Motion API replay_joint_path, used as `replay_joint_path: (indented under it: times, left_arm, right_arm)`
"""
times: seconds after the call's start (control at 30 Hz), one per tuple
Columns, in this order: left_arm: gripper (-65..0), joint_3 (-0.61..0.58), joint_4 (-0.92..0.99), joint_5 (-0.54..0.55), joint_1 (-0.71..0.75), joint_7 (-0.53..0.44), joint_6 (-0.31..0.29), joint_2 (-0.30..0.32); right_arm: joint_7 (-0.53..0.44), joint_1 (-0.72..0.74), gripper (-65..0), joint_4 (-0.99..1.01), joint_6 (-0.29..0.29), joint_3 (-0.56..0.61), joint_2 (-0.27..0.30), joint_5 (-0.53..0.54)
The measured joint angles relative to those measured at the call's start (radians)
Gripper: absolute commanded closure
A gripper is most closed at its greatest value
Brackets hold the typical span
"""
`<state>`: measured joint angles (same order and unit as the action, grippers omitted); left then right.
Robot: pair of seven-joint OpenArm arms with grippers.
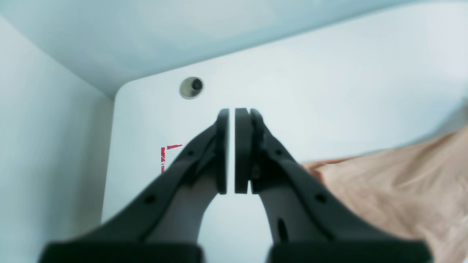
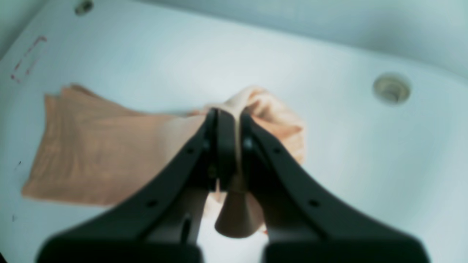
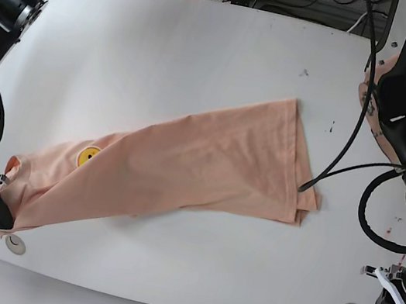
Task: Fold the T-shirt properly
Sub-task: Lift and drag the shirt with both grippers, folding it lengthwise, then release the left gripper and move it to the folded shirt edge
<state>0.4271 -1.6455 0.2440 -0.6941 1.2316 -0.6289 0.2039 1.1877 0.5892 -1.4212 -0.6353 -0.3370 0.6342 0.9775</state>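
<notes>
Item: T-shirt (image 3: 201,163), peach-pink, lying in a long diagonal band across the white surface (image 3: 166,51), from the lower left of the base view up to a squared hem edge right of centre; a small yellow face patch (image 3: 89,155) shows near the lower-left end. Right gripper (image 2: 228,120): at the lower left corner of the base view, high over the surface edge, its fingers closed on a bunched fold of the shirt, cloth visibly pinched between them and hanging below in the wrist view. Left gripper (image 1: 234,149): at the lower right of the base view, near a round hole (image 1: 191,87) in the surface and red corner marks (image 1: 166,157), well apart from the hem; its fingers are brought together with only a thin slit between, holding nothing. Risks, as judged: the pinched wad looks thick and uneven, so a pull could slip layers or drag the whole garment askew; with the far end unheld, a one-sided lift would likely crease or twist the band; the grasp sits near the surface edge, so cloth could slide off.
</notes>
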Motion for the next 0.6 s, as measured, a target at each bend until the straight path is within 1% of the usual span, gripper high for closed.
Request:
replay_joint_path:
  times: [0.1,0.13,0.2,0.27,0.33,0.43,0.5,0.53,0.6]
  left_arm:
    - [0.0,0.0,-0.003,0.003,-0.006,0.03,0.002,0.004]
    - [0.0,0.0,-0.003,0.003,-0.003,0.058,0.002,0.002]
    - [0.0,0.0,0.0,0.003,0.016,0.079,0.002,-0.004]
    - [-5.1,0.0,0.0,0.002,0.067,0.077,0.002,-0.026]
    - [-13.9,0.0,-0.002,0.003,0.122,0.074,0.003,-0.053]
    - [-30.1,-0.003,0.007,0.002,0.22,0.085,0.003,-0.109]
    - [-37.1,-0.004,0.013,-0.006,0.267,0.085,0.008,-0.15]
    - [-38.1,-0.004,0.018,-0.011,0.287,0.07,0.008,-0.172]
    - [-37.8,-0.009,0.056,-0.008,0.312,0.016,0.01,-0.204]
  right_arm:
    - [-0.001,0.035,0.0,0.006,0.0,0.025,0.029,-0.005]
    - [0.001,0.036,0.0,0.007,0.0,0.024,0.031,-0.003]
    - [0.001,0.03,0.0,0.01,0.0,0.024,0.031,-0.005]
    - [0.008,0.012,0.0,0.011,0.0,0.029,0.022,-0.012]
    - [0.005,-0.01,0.0,0.01,-0.001,0.031,0.018,-0.002]
    - [0.005,-0.048,0.0,0.01,-0.001,0.031,0.017,-0.006]
    - [0.017,-0.069,0.0,0.011,-0.001,0.029,0.018,-0.013]
    - [0.016,-0.077,0.0,0.011,-0.001,0.029,0.017,-0.012]
    - [0.011,-0.089,0.0,0.011,-0.001,0.029,0.018,-0.012]
